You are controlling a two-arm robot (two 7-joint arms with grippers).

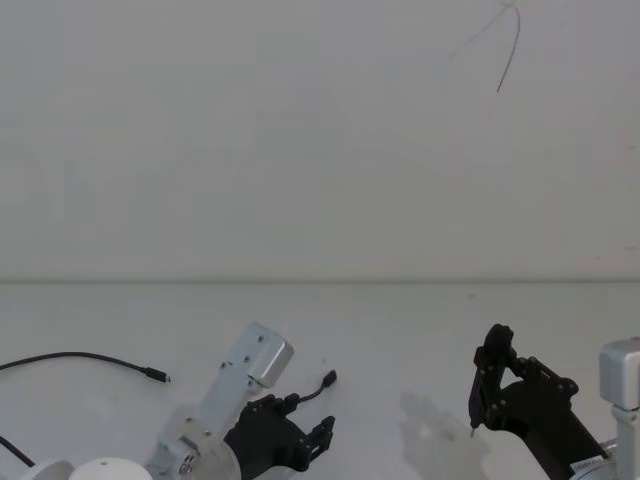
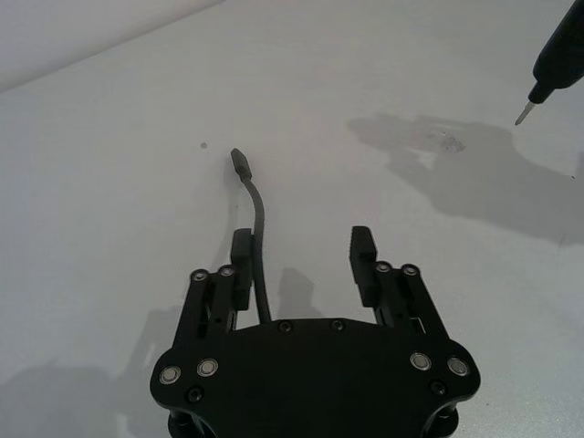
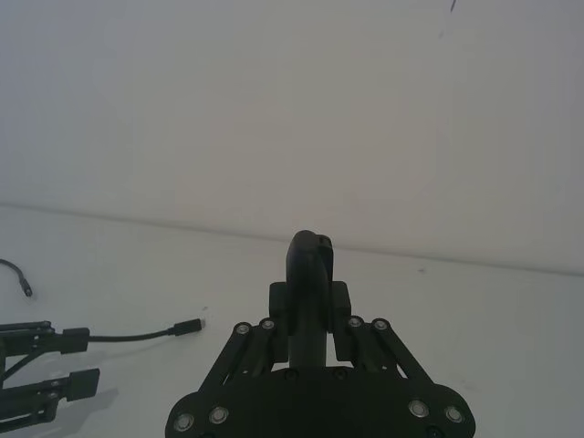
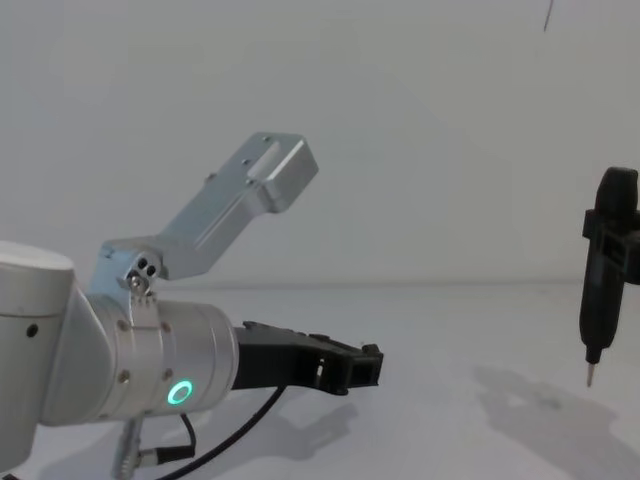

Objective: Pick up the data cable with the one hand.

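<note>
On the white bench (image 1: pixel 400 330) the data cable (image 2: pixel 260 214) lay partly hidden under the spread left end effector (image 2: pixel 301 235); the right end effector (image 3: pixel 310 297) pinched a pen-shaped tool (image 4: pixel 598 290).

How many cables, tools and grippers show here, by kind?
Black round cords: 2, the data cable between the fingers of the open left gripper, and a second black wire farther left.
Black pen-shaped tool with thin metal tip: 1, clamped in the right gripper.
Black plastic grippers: 2.
Total: 5.
</note>
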